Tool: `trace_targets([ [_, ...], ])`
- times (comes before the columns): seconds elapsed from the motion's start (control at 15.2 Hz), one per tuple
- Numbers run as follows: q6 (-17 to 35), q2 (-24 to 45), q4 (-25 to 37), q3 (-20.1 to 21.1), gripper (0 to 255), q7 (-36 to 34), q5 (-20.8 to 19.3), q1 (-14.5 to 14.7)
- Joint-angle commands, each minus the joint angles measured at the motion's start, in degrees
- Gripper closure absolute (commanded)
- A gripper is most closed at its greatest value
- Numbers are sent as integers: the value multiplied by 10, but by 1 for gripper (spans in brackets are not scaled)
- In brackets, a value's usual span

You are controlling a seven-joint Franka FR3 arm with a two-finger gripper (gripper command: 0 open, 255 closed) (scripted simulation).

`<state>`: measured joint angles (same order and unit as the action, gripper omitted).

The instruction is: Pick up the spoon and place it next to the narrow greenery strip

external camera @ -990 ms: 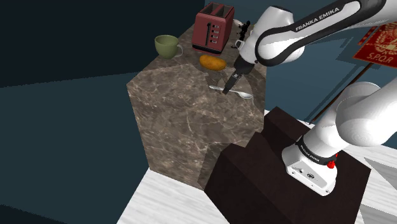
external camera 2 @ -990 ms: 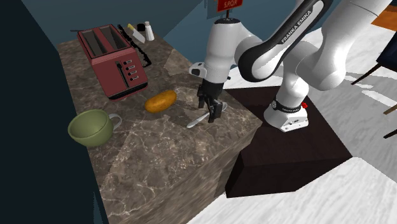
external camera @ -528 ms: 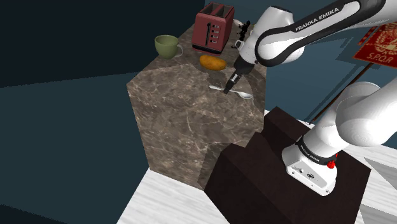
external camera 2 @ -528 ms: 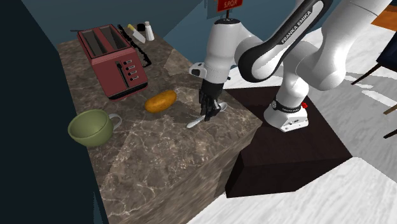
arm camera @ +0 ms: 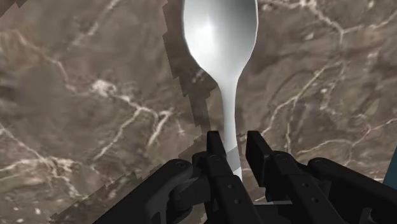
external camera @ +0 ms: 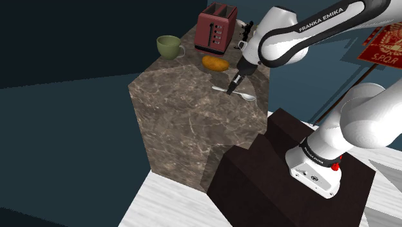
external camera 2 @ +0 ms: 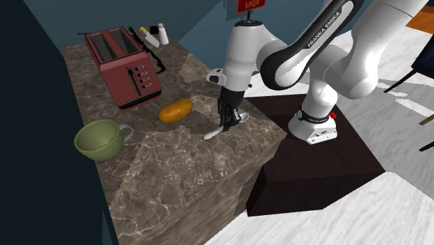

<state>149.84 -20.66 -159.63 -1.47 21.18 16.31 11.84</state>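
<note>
- Green cup (external camera: 169, 46): at the far left corner of the marble counter (external camera: 187, 129) in the shoulder view.
- Red toaster (external camera: 216, 28): upright, right of the cup.
- Orange roll (external camera: 215, 62): just before the toaster.
- Gripper (external camera: 230, 91): fingers (arm camera: 215, 147) narrowed onto the handle of the spoon (arm camera: 219, 38).
- The spoon: flat on the counter, near the roll.

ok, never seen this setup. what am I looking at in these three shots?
A simulated white Franka arm on a dark box stand. Two pictures come from outside cameras: one beside the stand, one from another side of the marbled counter. The third looks along the gripper from the hand. On the counter: red toaster, green cup, orange oblong item, silver spoon. The gripper's black fingers appear to clasp the spoon's handle; the spoon lies on the counter.
</note>
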Motion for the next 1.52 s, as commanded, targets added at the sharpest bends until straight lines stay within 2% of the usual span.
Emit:
trace_targets([
  [0.0,-10,-8,3,1,255,-4,-4,-2],
  [1.39,-206,-116,93,12,255,-53,-49,-28],
  [1.45,-208,-111,97,-1,255,-38,-53,-35],
])
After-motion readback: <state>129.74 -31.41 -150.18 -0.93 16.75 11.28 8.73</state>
